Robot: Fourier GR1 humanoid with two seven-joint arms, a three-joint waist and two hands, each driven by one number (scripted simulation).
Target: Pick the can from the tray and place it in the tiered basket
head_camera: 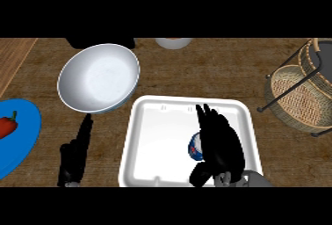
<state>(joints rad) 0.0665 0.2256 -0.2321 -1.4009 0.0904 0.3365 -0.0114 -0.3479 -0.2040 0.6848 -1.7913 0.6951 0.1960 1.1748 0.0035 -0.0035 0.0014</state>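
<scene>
A white tray [152, 132] lies on the wooden counter at lower centre. In its right half lies the can [194, 148], blue and white with a red mark, mostly hidden by my right hand [220, 140]. That hand is over the can with fingers stretched toward the tray's far side and the thumb low near the tray's front edge; it is around the can's right side, not closed on it. My left hand [76, 151] rests open on the counter left of the tray, fingers pointing away. The wicker tiered basket [301, 94] stands at the right edge.
A large white bowl [99, 78] sits tilted behind and left of the tray. A blue plate [23, 132] with a red pepper [6, 125] lies at the left edge. A pale round object [173, 42] shows at the top centre.
</scene>
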